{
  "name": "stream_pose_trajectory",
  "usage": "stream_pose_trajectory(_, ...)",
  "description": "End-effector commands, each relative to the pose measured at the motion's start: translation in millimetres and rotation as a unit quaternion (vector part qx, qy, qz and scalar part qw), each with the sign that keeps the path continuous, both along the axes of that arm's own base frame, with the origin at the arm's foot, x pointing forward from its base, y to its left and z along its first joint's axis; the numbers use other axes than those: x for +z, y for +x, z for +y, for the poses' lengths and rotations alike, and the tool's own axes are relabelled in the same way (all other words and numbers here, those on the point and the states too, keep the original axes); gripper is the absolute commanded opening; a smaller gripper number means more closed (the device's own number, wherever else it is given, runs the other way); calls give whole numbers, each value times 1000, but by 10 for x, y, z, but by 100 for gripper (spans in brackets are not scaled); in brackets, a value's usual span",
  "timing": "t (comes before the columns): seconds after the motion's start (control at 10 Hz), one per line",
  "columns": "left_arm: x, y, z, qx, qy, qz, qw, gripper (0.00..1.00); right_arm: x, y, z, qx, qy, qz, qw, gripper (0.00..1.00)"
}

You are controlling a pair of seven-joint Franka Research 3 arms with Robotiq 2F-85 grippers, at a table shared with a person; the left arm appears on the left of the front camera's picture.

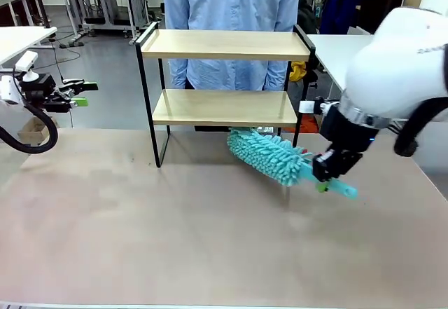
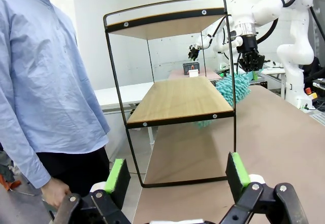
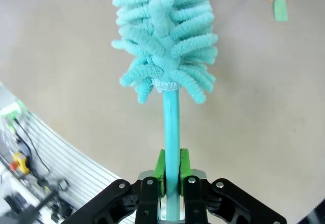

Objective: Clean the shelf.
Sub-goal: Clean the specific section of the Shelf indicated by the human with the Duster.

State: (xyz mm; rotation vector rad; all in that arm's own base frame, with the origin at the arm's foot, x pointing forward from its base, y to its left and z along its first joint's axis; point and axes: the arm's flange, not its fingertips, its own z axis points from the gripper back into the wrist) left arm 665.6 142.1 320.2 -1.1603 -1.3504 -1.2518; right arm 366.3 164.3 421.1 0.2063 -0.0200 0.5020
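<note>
Shelf (image 1: 224, 45), two light wooden boards in black frame, stands just beyond my right gripper (image 1: 323, 180), clamped on a fluffy teal duster (image 1: 269, 156) pointing left at the lower board (image 1: 224, 109); left gripper (image 1: 78, 93) gapes empty.

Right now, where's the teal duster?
In the front view the duster sits right of centre in the right gripper, its head beside the right legs of the shelf.

shelf (image 1: 222, 107): matt light wood boards, thin black metal frame. duster (image 1: 267, 156): fluffy teal cloth head, smooth plastic handle. table (image 1: 175, 239): matt beige, smooth. shirt (image 1: 231, 1): light-blue cloth.
</note>
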Motion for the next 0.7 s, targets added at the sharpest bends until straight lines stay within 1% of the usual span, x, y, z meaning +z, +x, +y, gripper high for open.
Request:
stream_pose_trajectory(0.0,30,-29,-24,0,-1,-8,1000,100,64,-72,-412,81,14,-4,997,12)
stream_pose_trajectory(0.2,30,-29,-24,0,-1,-8,1000,100,110,-140,-720,133,-2,-14,991,12)
stream_pose_trajectory(0.3,30,-29,-24,0,-1,-8,1000,100,125,-122,-796,131,-17,-17,991,12)
stream_pose_trajectory(0.4,30,-29,-24,0,-1,-8,1000,100,104,-42,-793,147,8,-22,989,12)
stream_pose_trajectory(0.5,30,-29,-24,0,-1,-8,1000,100,94,-117,-685,117,-8,-7,993,12)
stream_pose_trajectory(0.6,30,-29,-24,0,-1,-8,1000,100,94,-117,-685,117,-8,-7,993,12)
